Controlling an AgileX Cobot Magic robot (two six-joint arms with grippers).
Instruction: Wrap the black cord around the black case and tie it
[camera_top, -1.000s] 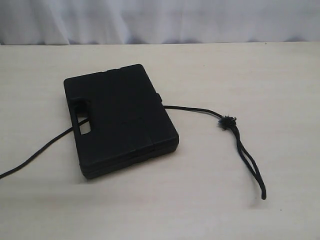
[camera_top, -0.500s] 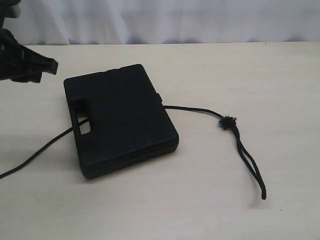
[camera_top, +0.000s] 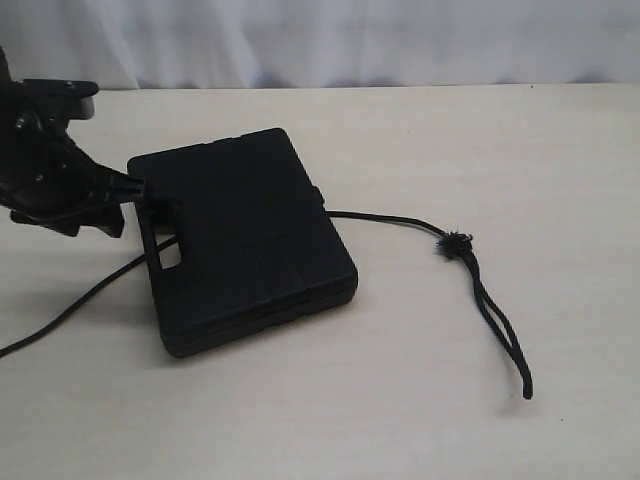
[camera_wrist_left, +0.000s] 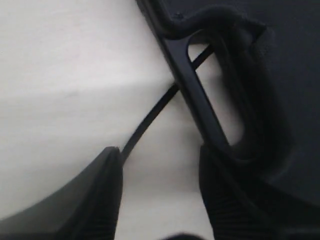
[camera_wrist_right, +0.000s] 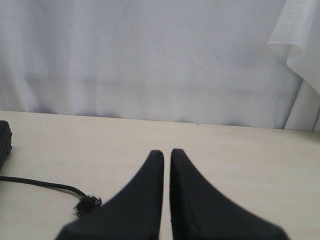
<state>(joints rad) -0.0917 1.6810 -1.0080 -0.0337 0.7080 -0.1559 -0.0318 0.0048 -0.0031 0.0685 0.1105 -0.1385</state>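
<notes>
Left claw (camera_wrist_left: 159, 160) was part open by the case (camera_top: 245, 235), set to grab the cord (camera_wrist_left: 150, 117), and next it likely had to pinch it.

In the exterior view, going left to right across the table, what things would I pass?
left tool → black case → frayed knot of the black cord → doubled loop end. The cord's full length spans the view, so it is left unranked.
</notes>
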